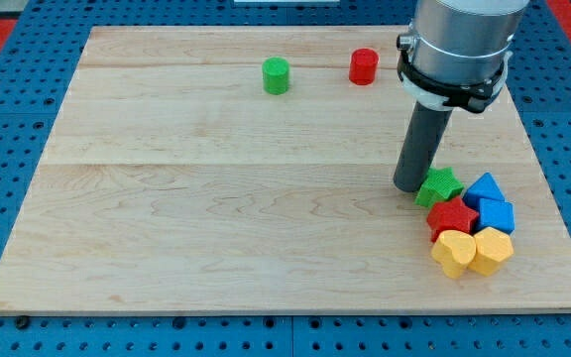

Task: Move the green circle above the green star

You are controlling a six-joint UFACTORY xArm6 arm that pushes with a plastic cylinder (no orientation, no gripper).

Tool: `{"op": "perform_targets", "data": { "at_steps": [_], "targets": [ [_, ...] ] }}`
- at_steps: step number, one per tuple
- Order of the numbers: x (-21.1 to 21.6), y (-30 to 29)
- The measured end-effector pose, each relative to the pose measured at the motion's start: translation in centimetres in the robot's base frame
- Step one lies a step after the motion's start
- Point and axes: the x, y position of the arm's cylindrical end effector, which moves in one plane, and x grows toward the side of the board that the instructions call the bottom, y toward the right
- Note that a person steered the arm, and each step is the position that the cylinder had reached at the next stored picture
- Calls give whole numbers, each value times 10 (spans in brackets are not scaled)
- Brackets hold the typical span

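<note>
The green circle (277,75) stands near the view's top, left of centre, on the wooden board (216,198). The green star (439,186) lies at the view's right, at the top left of a cluster of blocks. My tip (408,185) rests on the board touching or almost touching the green star's left side. The tip is far to the right of and below the green circle.
A red circle (364,66) stands right of the green circle near the top. The cluster holds a red star (452,216), a blue triangle-like block (484,187), a blue block (497,215) and a yellow heart and a yellow hexagon-like block (452,252) (492,249).
</note>
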Motion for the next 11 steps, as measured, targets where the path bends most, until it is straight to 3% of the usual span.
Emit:
{"op": "perform_targets", "data": {
  "at_steps": [4,5,7,8,9,11],
  "targets": [
    [0,-4],
    [-9,-58],
    [-88,-205],
    [-134,-250],
    [-179,-248],
    [-198,-175]
  ]
}}
